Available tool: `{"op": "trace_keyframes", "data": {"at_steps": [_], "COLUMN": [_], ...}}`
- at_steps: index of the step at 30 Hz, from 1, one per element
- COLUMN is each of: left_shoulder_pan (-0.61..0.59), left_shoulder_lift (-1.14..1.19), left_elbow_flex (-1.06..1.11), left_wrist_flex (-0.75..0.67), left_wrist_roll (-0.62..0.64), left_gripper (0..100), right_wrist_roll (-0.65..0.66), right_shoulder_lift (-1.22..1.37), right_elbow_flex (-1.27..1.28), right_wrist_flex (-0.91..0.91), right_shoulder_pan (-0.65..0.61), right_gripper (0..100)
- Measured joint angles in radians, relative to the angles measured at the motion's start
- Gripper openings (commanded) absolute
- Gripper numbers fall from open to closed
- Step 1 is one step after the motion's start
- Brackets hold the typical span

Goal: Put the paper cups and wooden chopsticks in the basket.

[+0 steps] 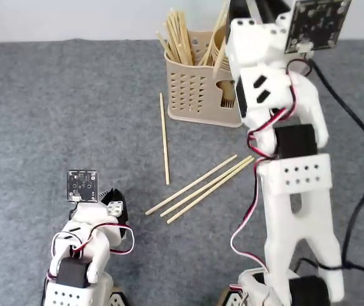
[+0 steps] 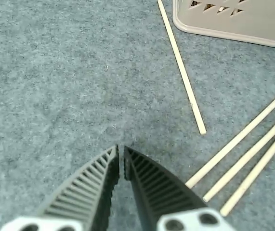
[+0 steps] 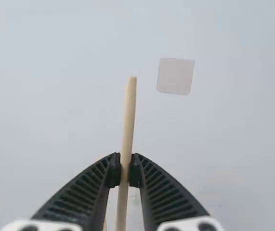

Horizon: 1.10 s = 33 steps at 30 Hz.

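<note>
Grey felt-like mat (image 1: 54, 115) covers the table. In the high view you see the basket (image 1: 197, 95) at its far side, with many upright chopsticks (image 1: 178, 32) in it. Pale round shapes inside may be the paper cups, but you cannot tell for sure. Your right arm (image 1: 296, 178) stands tall with its wrist above the basket rim. On the mat lie a single chopstick (image 1: 164, 137), its long axis pointing toward the basket, and three chopsticks (image 1: 201, 187) side by side, slanted from near-left to far-right. All four lie between the two arms. The left gripper (image 1: 115, 203) sits low, near the close ends of the three.

In the left wrist view, the left gripper (image 2: 120, 155) has its jaws almost together, a thin slit with nothing inside. The single chopstick (image 2: 183, 72) lies ahead of the tips, the three chopsticks (image 2: 245, 159) off to one side, and the basket (image 2: 224, 24) farther on.

In the right wrist view, the right gripper (image 3: 124, 169) clamps the held chopstick (image 3: 129, 115). The stick runs straight out past the tips, toward a pale wall (image 3: 55, 72) with a small square patch (image 3: 176, 76).

I think this stick must go end-down into the basket. For the loose ones your left arm is nearer. It should open and turn its jaws across their slanted axis.
</note>
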Motion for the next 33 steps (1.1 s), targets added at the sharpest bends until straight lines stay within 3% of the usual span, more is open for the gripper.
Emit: {"op": "trace_keyframes", "data": {"at_steps": [6, 18, 23, 28, 33], "left_shoulder_pan": [0.000, 0.000, 0.000, 0.000, 0.000], "left_shoulder_lift": [0.000, 0.000, 0.000, 0.000, 0.000], "left_elbow_flex": [0.000, 0.000, 0.000, 0.000, 0.000], "left_wrist_flex": [0.000, 0.000, 0.000, 0.000, 0.000], "left_wrist_roll": [0.000, 0.000, 0.000, 0.000, 0.000], "left_gripper": [2, 2, 2, 2, 2], "right_wrist_roll": [0.000, 0.018, 0.066, 0.072, 0.072], "right_shoulder_lift": [0.066, 0.226, 0.287, 0.299, 0.295], "right_elbow_flex": [0.000, 0.000, 0.000, 0.000, 0.000], "right_wrist_flex": [-0.167, -0.301, -0.307, -0.273, -0.141], "right_shoulder_pan": [-0.003, -0.072, -0.074, -0.077, -0.106], "right_gripper": [0.8, 0.8, 2.3, 20.3, 16.4]}}
